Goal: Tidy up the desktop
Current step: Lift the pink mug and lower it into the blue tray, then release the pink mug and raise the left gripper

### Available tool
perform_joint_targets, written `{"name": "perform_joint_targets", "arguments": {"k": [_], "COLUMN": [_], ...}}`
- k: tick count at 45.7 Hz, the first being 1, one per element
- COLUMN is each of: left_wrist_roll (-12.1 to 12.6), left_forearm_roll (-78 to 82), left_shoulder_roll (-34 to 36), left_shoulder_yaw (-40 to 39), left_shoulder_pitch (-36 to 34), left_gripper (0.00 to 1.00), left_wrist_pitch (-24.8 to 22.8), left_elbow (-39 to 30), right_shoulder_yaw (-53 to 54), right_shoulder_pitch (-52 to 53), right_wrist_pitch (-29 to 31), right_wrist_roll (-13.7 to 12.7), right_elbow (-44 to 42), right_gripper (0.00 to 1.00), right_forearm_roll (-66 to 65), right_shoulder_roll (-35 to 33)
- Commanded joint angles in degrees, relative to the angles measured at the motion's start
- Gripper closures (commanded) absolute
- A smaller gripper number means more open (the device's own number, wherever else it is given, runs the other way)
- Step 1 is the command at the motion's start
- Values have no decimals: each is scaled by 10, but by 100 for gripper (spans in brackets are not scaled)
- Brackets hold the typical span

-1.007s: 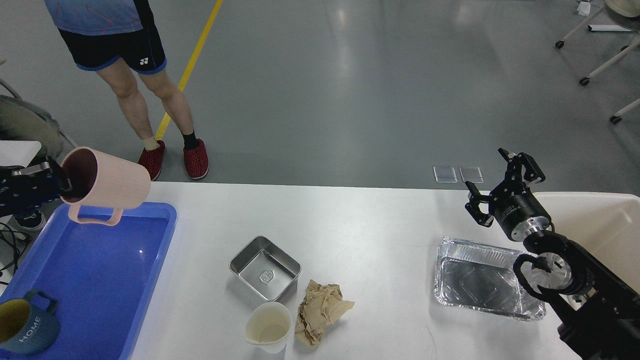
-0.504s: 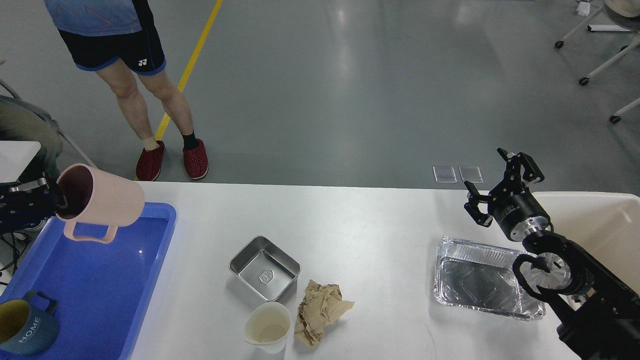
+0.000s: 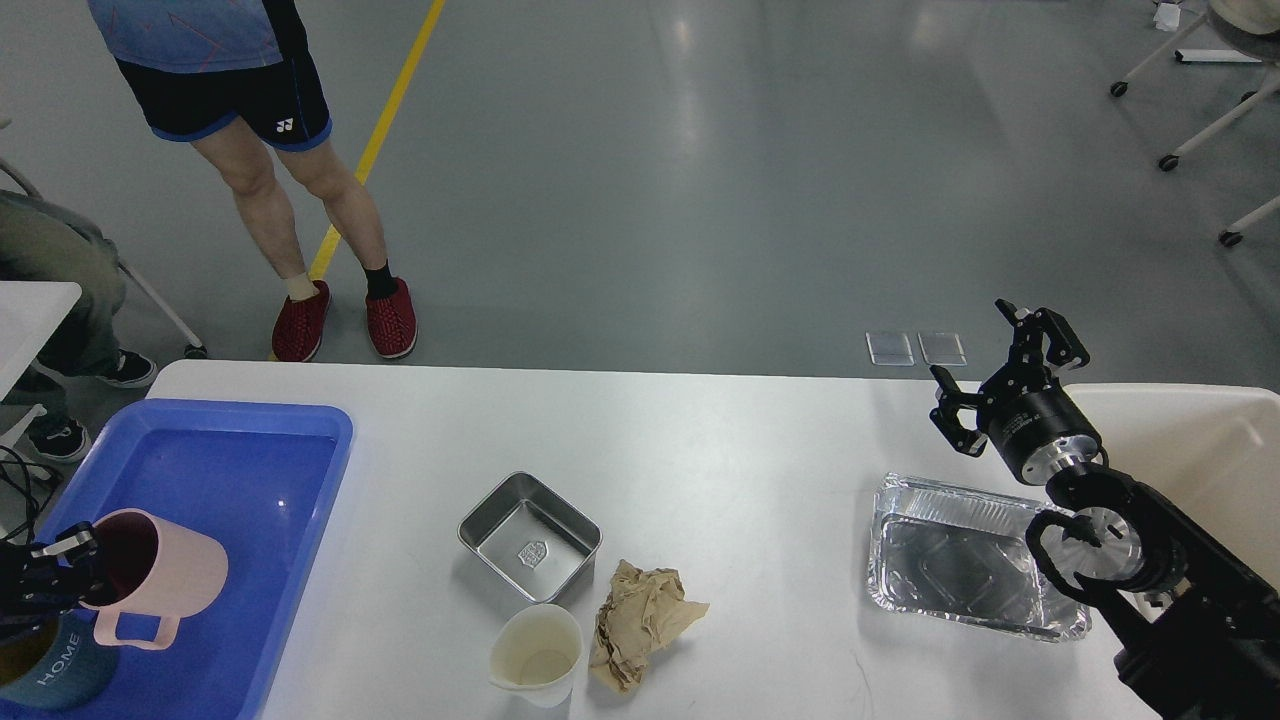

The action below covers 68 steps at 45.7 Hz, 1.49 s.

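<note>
left hand [image 3: 70, 570] clamped on the rim of one pink mug [image 3: 160, 578], over one blue tray [image 3: 240, 500] holding one dark mug [image 3: 50, 675]. desk [image 3: 720, 440] carries one paper cup [image 3: 537, 652], one crumpled paper [image 3: 640, 620], one steel dish [image 3: 530, 535], one foil tray [image 3: 960, 560]. right hand [image 3: 1000, 375]: fingers apart, empty.

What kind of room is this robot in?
Probably a robot lab or workshop: a bare grey floor with a yellow line, wheeled stands and a white table of test dishes.

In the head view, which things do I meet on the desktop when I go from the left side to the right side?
Pink mug in the left gripper → blue tray → steel tin → crumpled brown paper → foil tray → right gripper.
</note>
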Motion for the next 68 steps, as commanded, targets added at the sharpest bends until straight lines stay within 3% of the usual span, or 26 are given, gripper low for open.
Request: {"name": "perform_joint_targets", "arguments": {"k": [1, 20, 26, 40, 47, 53, 68], "left_wrist_roll": [0, 0, 0, 0, -1, -4, -7], "left_forearm_roll": [0, 0, -7, -9, -9, -9, -8], "left_shoulder_roll": [-23, -33, -39, -42, -34, -26, 41], "left_shoulder_yaw": [0, 0, 0, -4, -7, -28, -124], "left_shoulder_pitch": [25, 61, 60, 60, 55, 53, 32], "left_gripper": [98, 94, 80, 59, 35, 22, 16], "left_wrist_pitch": [21, 41, 43, 45, 48, 37, -15], "left_elbow": [12, 12, 12, 12, 11, 7, -36], "right_shoulder_yaw": [0, 0, 0, 0, 0, 0, 0], "right_shoulder_pitch": [1, -3, -3, -3, -4, -3, -3], "right_wrist_pitch": [0, 0, 0, 0, 1, 0, 0], "right_wrist_roll": [0, 0, 0, 0, 0, 0, 0], "right_elbow": [0, -1, -1, -1, -1, -1, -1], "right_gripper": [0, 0, 0, 0, 0, 0, 0], "right_forearm_roll": [0, 0, 0, 0, 0, 0, 0], "right_shoulder_roll": [0, 0, 0, -1, 0, 1, 2]}}
